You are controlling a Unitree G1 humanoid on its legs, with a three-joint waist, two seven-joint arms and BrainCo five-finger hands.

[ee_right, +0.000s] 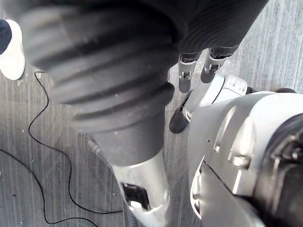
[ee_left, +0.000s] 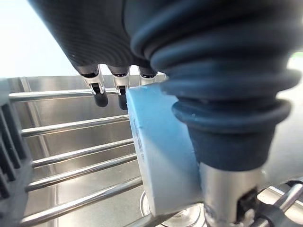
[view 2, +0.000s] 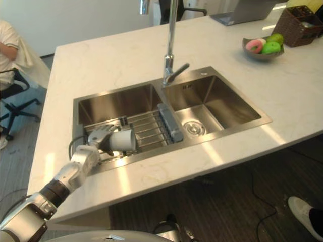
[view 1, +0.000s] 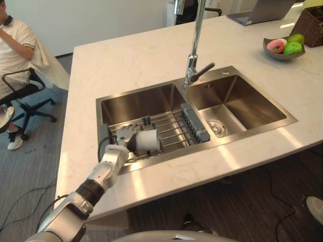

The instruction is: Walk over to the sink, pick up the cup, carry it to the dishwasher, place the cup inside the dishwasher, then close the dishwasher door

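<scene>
A pale cup [view 1: 148, 141] lies on its side on the wire rack [view 1: 174, 126] in the left basin of the steel sink [view 1: 108, 98], mouth towards the divider. My left hand [view 1: 126, 136] reaches in from the near counter edge and is open at the cup's base end. In the left wrist view the fingers [ee_left: 100, 97] are spread beside the cup [ee_left: 161, 156] and the thumb [ee_left: 227, 184] lies against its other side. My right hand [ee_right: 109, 94] hangs low over the floor, its fingers [ee_right: 185, 78] relaxed and holding nothing.
A tall faucet [view 1: 194, 55] stands behind the sink divider, with the right basin [view 1: 237, 103] beside it. A fruit bowl [view 1: 282, 48], wicker basket [view 1: 309, 25] and laptop [view 1: 257, 12] sit far right on the counter. A person sits on an office chair [view 1: 25, 101] at left.
</scene>
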